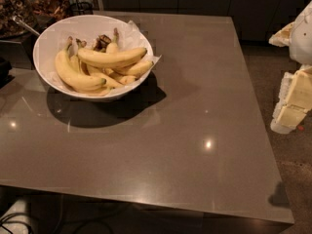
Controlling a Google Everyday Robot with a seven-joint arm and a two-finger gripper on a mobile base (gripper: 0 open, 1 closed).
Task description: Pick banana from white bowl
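The white bowl (52, 37) sits on the far left part of a glossy grey-brown table (195, 106), and its shadow falls on the tabletop just in front of it. The bowl is lined with crumpled white paper (132, 31) that pokes over the rim on the right side. Inside is a bunch of yellow fruit. The banana (112, 58) lies on top, stretched roughly left to right across the middle of the bowl, gently curved and with its darker tip pointing right. A more sharply bent banana (73, 75) hugs the left wall below it. Shorter ones (134, 69) are tucked underneath, toward the front right. The gripper (291, 112) appears at the right edge of the view as pale cream blocks. It hangs off the table's right side, above the floor, and is level with the middle of the table. It is well apart from the bowl, with the width of the table between the two. It touches nothing, and it is wide open. Behind the bowl, at the upper left, stand dark containers (48, 4) with brownish contents.
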